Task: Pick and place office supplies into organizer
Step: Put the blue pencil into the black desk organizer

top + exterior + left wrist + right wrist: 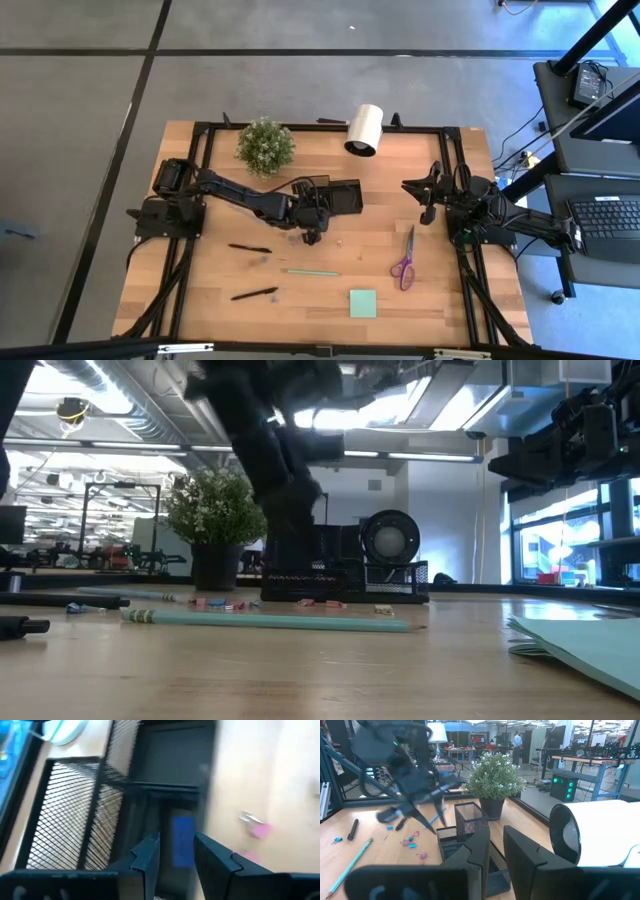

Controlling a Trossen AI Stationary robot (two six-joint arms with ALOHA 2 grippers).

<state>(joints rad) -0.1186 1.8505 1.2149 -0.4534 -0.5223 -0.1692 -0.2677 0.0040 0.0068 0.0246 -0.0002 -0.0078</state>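
The black mesh organizer (338, 195) stands at mid-table, also in the left wrist view (75, 820). My left gripper (312, 234) hangs open at its near edge, over the low compartment (170, 795). A small blue piece (183, 842) shows in the gap between its fingers. Lying flat on the wood are the purple-handled scissors (405, 260), the green sticky pad (363, 303), the pale green stick (310, 271) and two black pens (248, 248) (255, 293). Small pink clips (259, 828) lie beside the organizer. My right gripper (426, 196) waits open by the right edge. My left gripper (177, 845) has the small blue piece in the gap between its fingers, closer to one finger (215, 857). The picture is blurred, and I cannot tell whether either finger touches it.
A potted plant (265, 146) and a white lamp stand at the far edge behind the organizer. The black frame rails (200, 180) run along the table's sides. Bare wood lies between the scissors and the stick.
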